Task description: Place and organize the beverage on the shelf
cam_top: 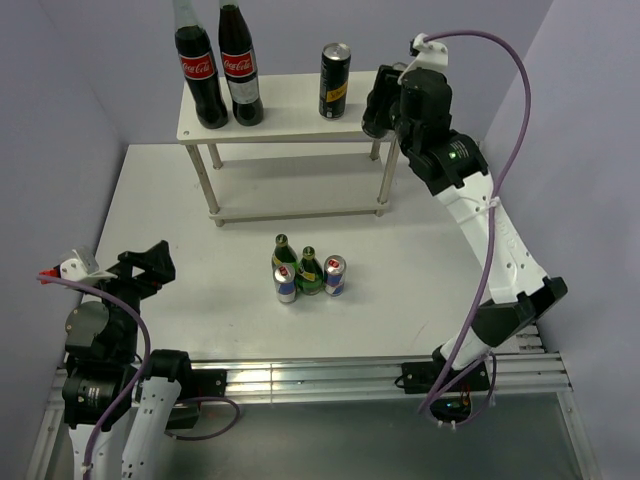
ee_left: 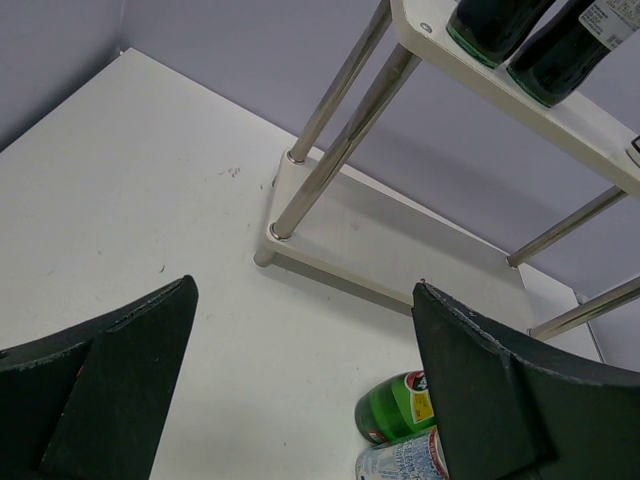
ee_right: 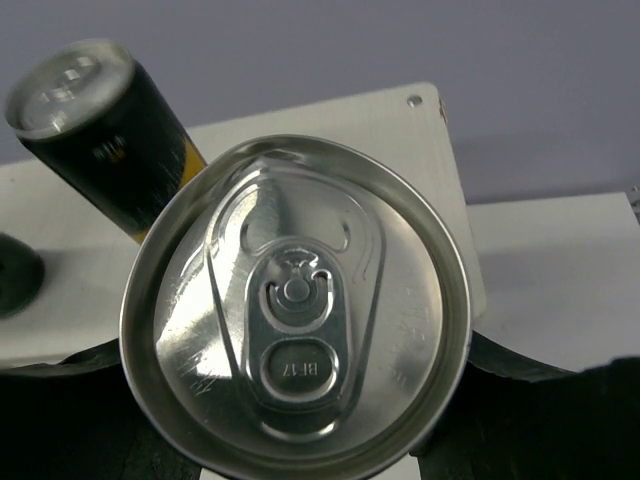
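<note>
**Near, 8 o'clock:** left gripper (cam_top: pixel 155 265), jaws spread wide, nothing between them, above the table (cam_top: pixel 180 200). Its own camera shows both dark fingers (ee_left: pixel 110 370) with bare white tabletop in the gap.

**Middle, close to 6 o'clock of the table's centre:** tight cluster of two green bottles (cam_top: pixel 309 270) and two blue-and-silver cans (cam_top: pixel 335 275), upright, touching or nearly so. The left wrist view cuts off all but one bottle and one can, low at its 5 o'clock.

**Far, 12 o'clock:** shelf (cam_top: pixel 290 120), two tiers. The top board carries two cola bottles (cam_top: pixel 200 75) at 10 o'clock and one black can (cam_top: pixel 335 82) with a yellow label, upright, towards 1 o'clock. The lower board is bare.

**Far, 1 o'clock:** right gripper (cam_top: pixel 377 108) at the shelf's right end, clamped on the held can (ee_right: pixel 295 310). The right wrist view shows this can, its silver lid filling the frame; the overhead view shows only its lower end, below the fingers. Its body colour is hard to make out, and whether it touches the board cannot be told.
</note>
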